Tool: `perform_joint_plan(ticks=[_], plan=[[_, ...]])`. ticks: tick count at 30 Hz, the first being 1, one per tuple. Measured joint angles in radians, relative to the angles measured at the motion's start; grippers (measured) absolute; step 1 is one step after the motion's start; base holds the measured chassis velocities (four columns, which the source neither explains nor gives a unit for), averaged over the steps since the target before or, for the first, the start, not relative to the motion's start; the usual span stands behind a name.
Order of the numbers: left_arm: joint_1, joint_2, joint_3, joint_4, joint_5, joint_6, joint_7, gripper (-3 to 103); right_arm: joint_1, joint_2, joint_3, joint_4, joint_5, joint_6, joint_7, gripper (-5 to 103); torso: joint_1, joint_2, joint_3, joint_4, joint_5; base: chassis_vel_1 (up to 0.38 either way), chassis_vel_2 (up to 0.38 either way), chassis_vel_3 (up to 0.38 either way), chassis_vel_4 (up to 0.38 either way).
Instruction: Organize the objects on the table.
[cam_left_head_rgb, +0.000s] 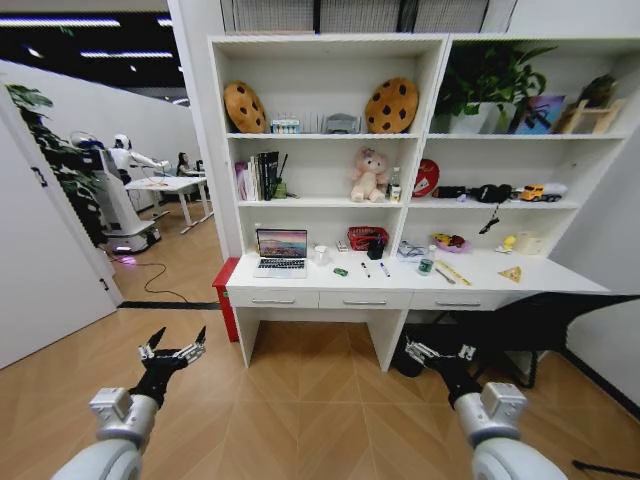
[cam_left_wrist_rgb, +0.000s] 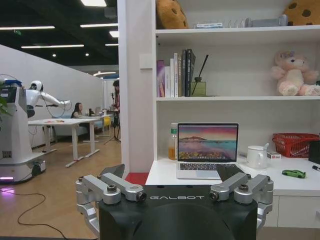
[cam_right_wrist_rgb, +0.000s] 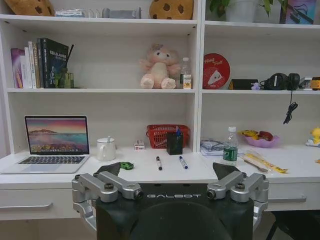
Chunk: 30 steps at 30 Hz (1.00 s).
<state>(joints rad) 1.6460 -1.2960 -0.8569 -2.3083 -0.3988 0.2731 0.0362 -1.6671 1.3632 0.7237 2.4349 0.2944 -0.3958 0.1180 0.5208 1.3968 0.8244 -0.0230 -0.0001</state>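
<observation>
Hovering low with both sets of fingers spread open, left gripper (cam_left_head_rgb: 172, 352) and right gripper (cam_left_head_rgb: 438, 353), well short of the surface (cam_left_head_rgb: 560, 275); pens (cam_left_head_rgb: 375, 269) straight ahead, lying front-to-back, nearer right.

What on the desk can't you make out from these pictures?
- Red basket: contents are hidden by its mesh wall, right wrist view.
- Two markers: colours too small to tell, head view.
- Laptop: front corner is hidden behind the left gripper, left wrist view.
</observation>
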Motion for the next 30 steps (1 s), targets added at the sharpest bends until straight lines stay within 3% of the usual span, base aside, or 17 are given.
perform_joint_plan(ticks=[15,30], plan=[[0.003,0.006,-0.007,0.002,-0.008,-0.004,0.002,100,0.009,0.004,0.003,-0.007,0.014,0.006,-0.018,100,0.0,0.0,0.0,0.0001,0.0,-0.026,0.021,0.028,-0.03],[0.006,0.004,-0.01,0.009,-0.006,-0.012,0.006,100,0.007,0.006,-0.001,-0.013,0.01,0.012,-0.021,100,0.0,0.0,0.0,0.0001,-0.0001,-0.222,0.224,0.225,-0.223]])
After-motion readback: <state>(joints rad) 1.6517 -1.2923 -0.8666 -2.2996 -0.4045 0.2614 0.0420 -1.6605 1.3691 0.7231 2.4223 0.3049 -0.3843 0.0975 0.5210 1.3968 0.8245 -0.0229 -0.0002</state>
